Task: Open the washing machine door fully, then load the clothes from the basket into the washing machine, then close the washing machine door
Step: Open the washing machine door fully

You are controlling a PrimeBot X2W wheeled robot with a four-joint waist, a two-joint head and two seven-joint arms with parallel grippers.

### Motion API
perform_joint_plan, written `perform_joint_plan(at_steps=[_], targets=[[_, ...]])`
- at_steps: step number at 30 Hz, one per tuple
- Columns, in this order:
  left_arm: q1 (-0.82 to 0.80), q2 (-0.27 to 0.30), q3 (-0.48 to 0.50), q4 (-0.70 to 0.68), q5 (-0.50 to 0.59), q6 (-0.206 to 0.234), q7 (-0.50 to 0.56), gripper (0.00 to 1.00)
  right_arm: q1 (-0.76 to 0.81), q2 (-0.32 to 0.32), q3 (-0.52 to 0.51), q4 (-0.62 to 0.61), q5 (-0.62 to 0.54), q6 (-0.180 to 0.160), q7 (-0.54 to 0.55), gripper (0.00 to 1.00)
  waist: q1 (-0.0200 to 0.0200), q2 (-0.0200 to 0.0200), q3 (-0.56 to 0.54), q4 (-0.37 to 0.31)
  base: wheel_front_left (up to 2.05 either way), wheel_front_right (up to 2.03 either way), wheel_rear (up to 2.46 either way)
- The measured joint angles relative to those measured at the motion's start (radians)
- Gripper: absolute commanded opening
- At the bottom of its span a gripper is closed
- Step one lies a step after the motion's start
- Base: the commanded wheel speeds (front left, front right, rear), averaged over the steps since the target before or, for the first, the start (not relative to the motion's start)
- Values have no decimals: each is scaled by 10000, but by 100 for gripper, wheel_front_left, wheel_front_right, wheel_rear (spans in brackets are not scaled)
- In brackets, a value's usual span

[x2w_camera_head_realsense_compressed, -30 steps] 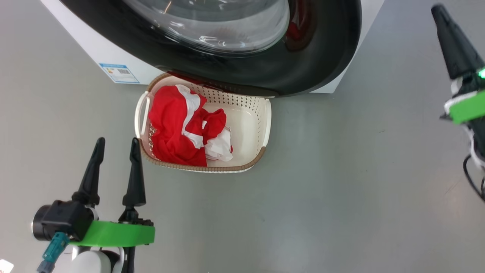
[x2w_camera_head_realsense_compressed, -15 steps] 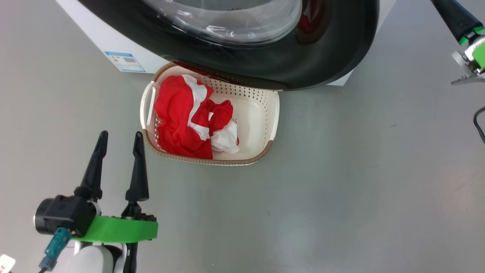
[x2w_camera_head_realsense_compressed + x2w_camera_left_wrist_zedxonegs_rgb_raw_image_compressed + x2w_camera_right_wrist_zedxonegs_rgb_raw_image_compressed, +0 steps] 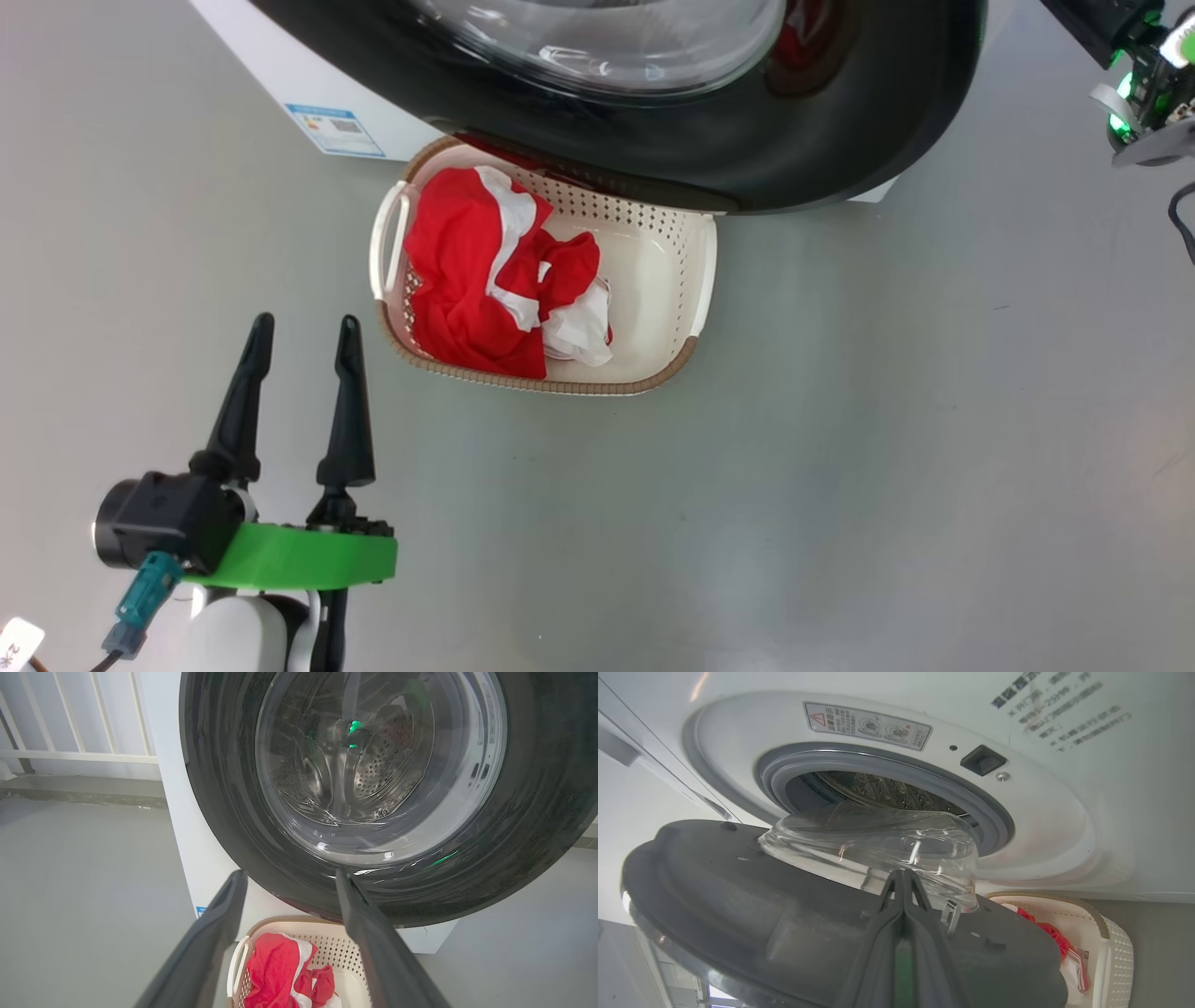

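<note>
Right, the washing machine (image 3: 322,103) is the biggest thing before me, a white box standing on the grey floor (image 3: 840,467), and in my right wrist view its grey rubber ring (image 3: 999,812) and the perforated steel drum (image 3: 878,786) behind it are uncovered. The washing machine door (image 3: 840,140) is swung partly out from that opening, its glossy black ring hanging over the floor and its clear glass bowl (image 3: 878,840) bulging back toward the drum. The basket (image 3: 551,385) sits on the floor just in front of the machine, its far edge tucked beneath the lower edge of the door. The clothes (image 3: 467,271) lie bunched in the basket, red with white panels, heaped against its left end while the right end is bare plastic. My left gripper (image 3: 306,322) hovers over the floor near the basket's left near corner, fingers spread wide with nothing between them. My right gripper (image 3: 903,877) has its fingers pressed together and empty, the tips lying against the inner side of the door at the foot of the glass bowl; I cannot tell whether they touch it. A small blue label (image 3: 334,129) marks the machine's lower left corner.
</note>
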Motion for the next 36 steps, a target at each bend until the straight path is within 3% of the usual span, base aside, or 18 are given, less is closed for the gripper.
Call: perform_joint_plan(at_steps=[18, 36], targets=[[2, 0, -190, 73, -132, 123, 0, 100, -613, 405, 144, 915, 286, 0, 1463, 0, 0, 0, -47, 217, 0, 0, 0], [311, 0, 90, 318, -130, 27, 0, 100, 633, 673, 146, 230, 1026, -2, 3181, 0, 0, 0, -831, 68, 0, 0, 0]])
